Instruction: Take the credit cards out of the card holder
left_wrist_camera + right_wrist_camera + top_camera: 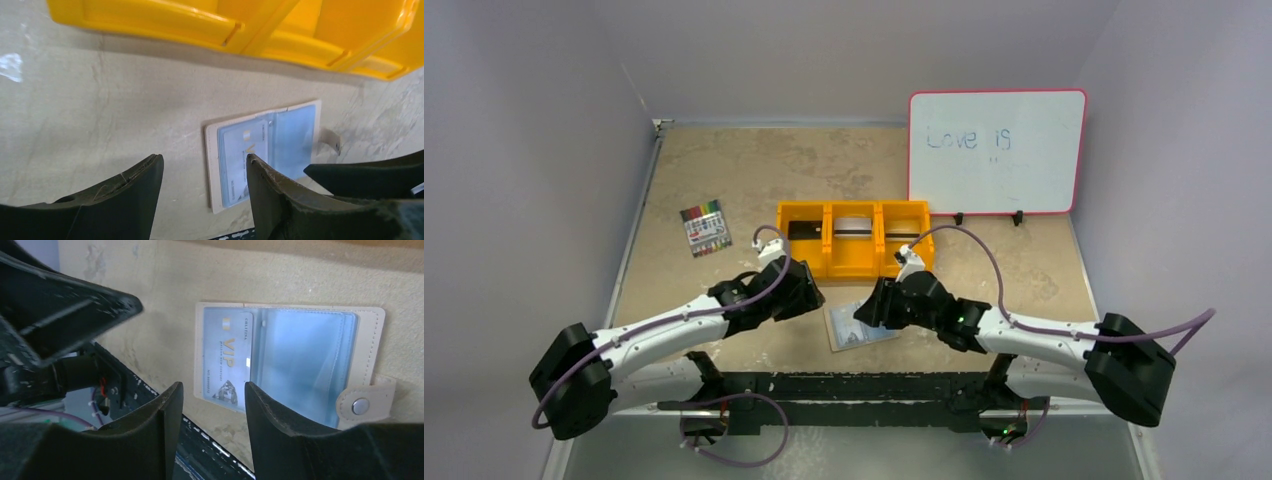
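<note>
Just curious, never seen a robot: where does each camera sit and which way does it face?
Top: above, behind the arms, looking down at table and tray; both arms show.
Left wrist: on left arm, facing card holder and tray; left tool shows.
Right wrist: on right arm, facing card holder; right tool shows.
Shared: both wrists see the open card holder.

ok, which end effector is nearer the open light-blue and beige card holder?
Right, by a little. The right end effector overlaps the card holder's far edge in the top view; the left end effector sits just off its left corner.
</note>
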Tool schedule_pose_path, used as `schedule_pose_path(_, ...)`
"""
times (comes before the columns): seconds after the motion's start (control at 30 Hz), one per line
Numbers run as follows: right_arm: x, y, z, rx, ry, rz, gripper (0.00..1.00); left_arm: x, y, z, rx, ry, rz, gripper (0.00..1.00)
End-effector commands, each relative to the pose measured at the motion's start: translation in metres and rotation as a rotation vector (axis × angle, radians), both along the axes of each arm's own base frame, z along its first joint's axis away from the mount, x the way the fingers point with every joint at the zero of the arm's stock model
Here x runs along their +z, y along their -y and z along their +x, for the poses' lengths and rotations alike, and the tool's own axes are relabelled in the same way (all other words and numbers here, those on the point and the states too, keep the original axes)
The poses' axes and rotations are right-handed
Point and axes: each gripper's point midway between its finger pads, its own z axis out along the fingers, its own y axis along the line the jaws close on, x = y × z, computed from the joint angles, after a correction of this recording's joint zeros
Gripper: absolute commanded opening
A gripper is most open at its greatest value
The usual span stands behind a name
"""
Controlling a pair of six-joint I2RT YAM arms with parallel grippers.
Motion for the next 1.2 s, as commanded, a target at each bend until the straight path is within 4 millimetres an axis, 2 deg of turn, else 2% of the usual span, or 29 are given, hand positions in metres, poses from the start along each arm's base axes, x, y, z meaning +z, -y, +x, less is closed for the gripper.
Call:
schedule_pose_path(0.0,0.010,-0.007,0.003,0.031,-0.014,0.113,0.49,0.002,0.036,-0.006,-0.121,-0.033,-0.120,0.59)
schedule_pose_path(0.33,-0.006,-0.010,-0.005,0.114,-0.068,0.144,0.42,-0.009,0.058,-0.017,-0.204,-0.076,-0.104,0.51)
schedule_pose_path(0.6,-0.020,-0.010,-0.001,0.117,-0.108,0.065,0.40,-0.010,0.058,-0.017,-0.179,-0.054,-0.036,0.49)
schedule_pose_path(0.73,-0.014,-0.010,0.001,0.098,-0.120,0.056,0.46,-0.011,0.058,-0.015,-0.124,-0.054,-0.059,0.49)
schedule_pose_path(0.87,0.001,-0.002,0.007,0.033,-0.152,-0.004,0.54,0.003,0.053,-0.009,-0.069,-0.070,-0.020,0.49)
schedule_pose_path(0.93,0.001,0.004,0.004,-0.011,-0.193,-0.013,0.52,0.007,0.051,-0.006,-0.054,-0.068,0.012,0.49)
schedule_pose_path(1.07,0.012,-0.016,-0.006,0.104,-0.160,0.131,0.48,-0.004,0.062,-0.008,-0.098,-0.063,-0.040,0.49)
schedule_pose_path(1.13,0.019,-0.022,-0.009,0.103,-0.184,0.198,0.48,-0.011,0.072,-0.016,-0.165,-0.090,-0.069,0.51)
schedule_pose_path(1.17,0.019,-0.020,-0.008,0.082,-0.200,0.184,0.47,-0.008,0.074,-0.015,-0.181,-0.098,-0.044,0.51)
